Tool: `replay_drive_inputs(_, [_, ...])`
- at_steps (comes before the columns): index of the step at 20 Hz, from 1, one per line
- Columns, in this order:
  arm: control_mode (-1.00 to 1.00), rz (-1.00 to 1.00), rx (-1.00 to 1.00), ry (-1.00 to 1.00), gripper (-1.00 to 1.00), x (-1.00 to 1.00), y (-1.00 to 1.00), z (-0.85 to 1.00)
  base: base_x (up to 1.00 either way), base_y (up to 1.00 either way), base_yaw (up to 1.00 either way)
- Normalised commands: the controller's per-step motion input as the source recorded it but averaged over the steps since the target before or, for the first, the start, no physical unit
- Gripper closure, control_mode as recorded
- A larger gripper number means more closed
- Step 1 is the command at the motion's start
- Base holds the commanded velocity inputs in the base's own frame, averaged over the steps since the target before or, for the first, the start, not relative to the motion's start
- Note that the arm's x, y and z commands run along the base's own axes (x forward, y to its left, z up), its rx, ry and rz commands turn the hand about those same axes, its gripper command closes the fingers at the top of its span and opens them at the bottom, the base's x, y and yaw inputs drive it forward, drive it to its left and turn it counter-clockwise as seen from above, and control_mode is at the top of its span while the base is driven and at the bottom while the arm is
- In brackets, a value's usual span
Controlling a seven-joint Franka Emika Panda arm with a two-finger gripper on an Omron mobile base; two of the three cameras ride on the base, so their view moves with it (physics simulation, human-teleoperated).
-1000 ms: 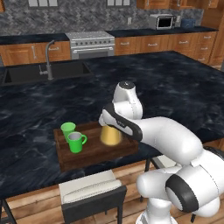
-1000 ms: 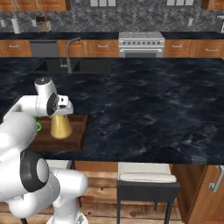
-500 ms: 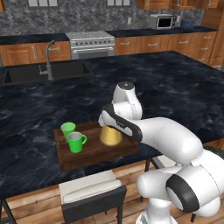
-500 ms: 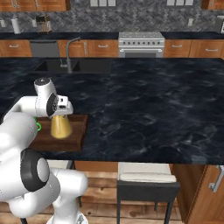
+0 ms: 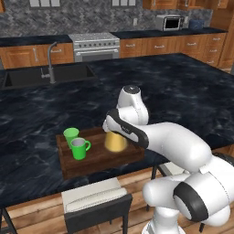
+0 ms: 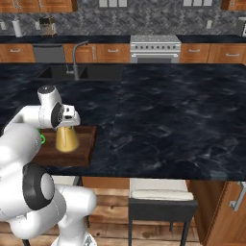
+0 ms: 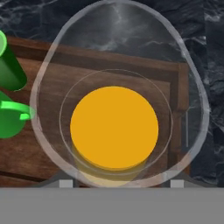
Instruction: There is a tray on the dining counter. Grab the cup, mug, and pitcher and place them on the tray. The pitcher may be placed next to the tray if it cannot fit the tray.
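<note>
Two task pieces already sit together on the tray [image 5: 98, 157], so you are looking at what I judge to be the last placement. From the left base view, the pitcher [image 5: 115, 140] hangs directly under the gripper [image 5: 111, 129] over the tray's right half, while the cup [image 5: 70, 135] and mug [image 5: 79, 148] stand well off to the jaws' left, leaving that half free for the wider piece. Whether its base has touched the wood you cannot tell here.

From the right base view, the gripper [image 6: 67, 126] sits on top of the pitcher [image 6: 67, 138], which stands upright over the tray [image 6: 86, 149] near its counter-side end, close to the front edge of the counter [image 6: 158, 120].

Looking down the hand view, the pitcher's clear rim [image 7: 118, 94] rings the orange body straight below the jaws, with the tray [image 7: 144, 72] rim beyond it and the mug [image 7: 12, 117] off to one side. The jaws stand wide, spanning the rim; I read that as a grip on the pitcher, though actual contact is hidden.
</note>
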Motion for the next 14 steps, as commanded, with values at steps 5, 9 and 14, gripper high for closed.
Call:
replay_drive_inputs(5, [-1.0,0.0,0.0,0.0,-1.0,0.0,0.0,0.0,0.0,0.0,0.0])
replay_drive_inputs(9, [-1.0,0.0,0.0,0.0,-1.0,0.0,0.0,0.0,0.0,0.0,0.0])
replay_drive_inputs(14, [-1.0,0.0,0.0,0.0,-1.0,0.0,0.0,0.0,0.0,0.0,0.0])
